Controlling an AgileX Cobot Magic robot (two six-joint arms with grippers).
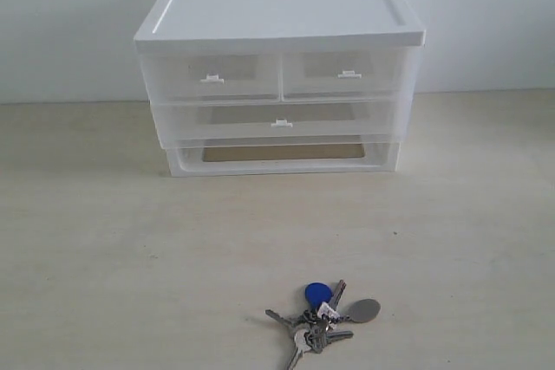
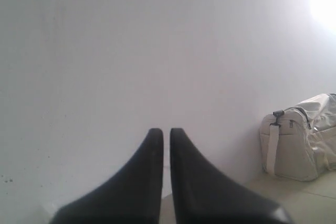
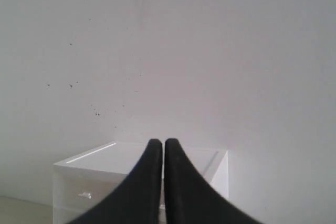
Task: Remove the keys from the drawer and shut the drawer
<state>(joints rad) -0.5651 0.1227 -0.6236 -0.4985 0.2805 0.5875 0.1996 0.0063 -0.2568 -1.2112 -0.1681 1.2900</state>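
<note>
The keys, silver with a round blue fob and a grey oval tag, lie on the table near the front edge in the exterior view. The wide drawer with its small white tab handle sits pushed in, flush with the white cabinet. Neither arm shows in the exterior view. My left gripper is shut on nothing and faces a bare wall. My right gripper is shut too, empty, raised with the cabinet behind its fingers.
Two half-width drawers sit above the wide one, and a frosted open base frame lies below it. A pale duffel bag stands by the wall in the left wrist view. The light wooden table spreads in front.
</note>
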